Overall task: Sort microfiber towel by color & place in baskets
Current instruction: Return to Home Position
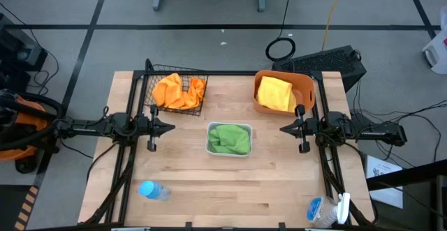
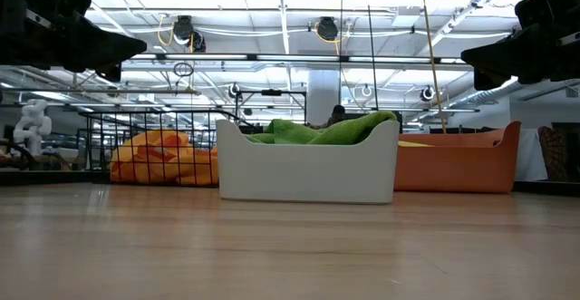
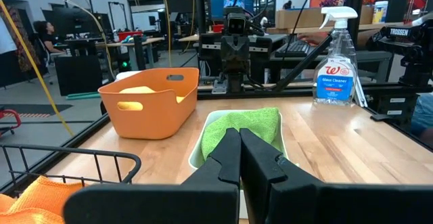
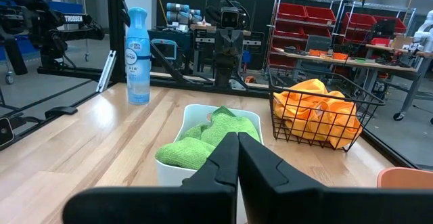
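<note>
- The left claw [image 1: 167,127] hangs over the left half of the counter [image 1: 279,182]. It points right toward the middle, with its fingers pressed together and holding nothing.
- The right claw [image 1: 285,128] mirrors it over the right half. It points left, and its fingers are also pressed together and empty.
- In the low view both claws sit well above the counter top, at the upper corners, clear of every container rim.
- The white tray [image 1: 229,124] stands between the two claw tips, a little nearer than them, with open wood on each side. Green cloths [image 1: 229,140] fill it and bulge above its rim.
- The black wire basket [image 1: 174,69] sits at the far left, its far side along the counter's far edge. The orange cloths [image 1: 178,91] are bunched inside it. The left claw lines up just near of the basket's near side.
- The orange tub [image 1: 307,84] sits at the far right, close to the far edge, and holds the yellow cloths [image 1: 274,93]. The right claw lines up just near of it.
- Basket and tub stand well apart, with bare wood between them.
- A wide bare strip runs from the tray to the near edge.
- A blue-capped bottle [image 1: 154,190] stands near the near left edge, and a spray bottle [image 1: 327,210] is at the near right corner.
</note>
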